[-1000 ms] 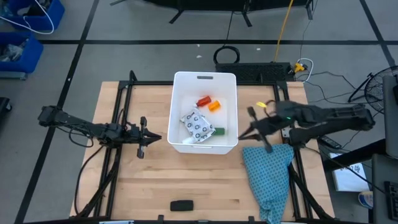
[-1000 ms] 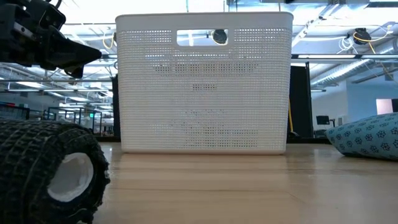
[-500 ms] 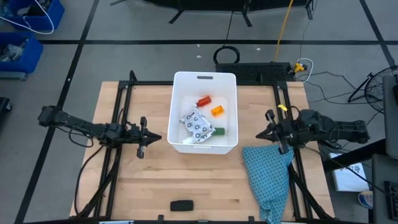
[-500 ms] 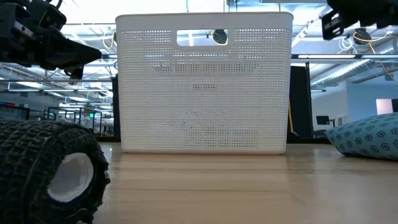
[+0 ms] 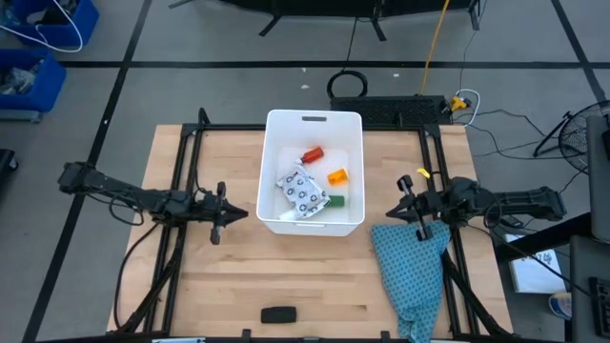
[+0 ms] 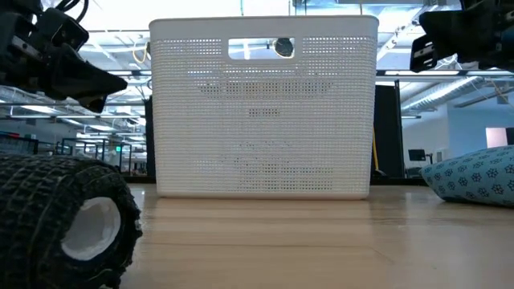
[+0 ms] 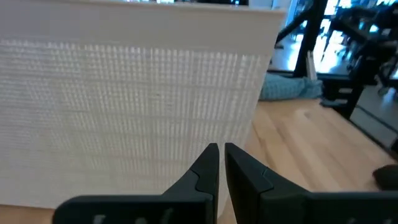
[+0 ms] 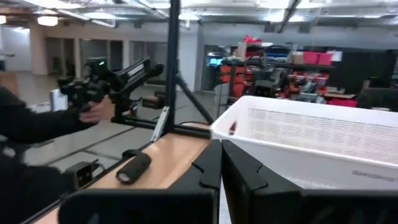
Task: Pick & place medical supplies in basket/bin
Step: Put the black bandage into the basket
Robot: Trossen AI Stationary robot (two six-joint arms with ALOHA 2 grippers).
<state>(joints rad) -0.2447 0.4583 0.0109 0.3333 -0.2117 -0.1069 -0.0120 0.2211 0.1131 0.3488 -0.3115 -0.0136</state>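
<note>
Right fingers [image 5: 407,202]: closed, empty; pulled back beside the bin [image 5: 355,129]
Orange vial [image 5: 335,175]: now in bin; delivered
Left fingers [image 5: 221,212]: closed, empty; bin just ahead
Black oblong [image 5: 278,314]: on surface; unpicked

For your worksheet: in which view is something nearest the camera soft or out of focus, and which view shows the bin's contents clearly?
Low view: the black roll at the near left looms large and soft. Left wrist view: the white bin wall is blurred. High view: evenly lit, with the orange vial and dotted packet crisp inside.
</note>
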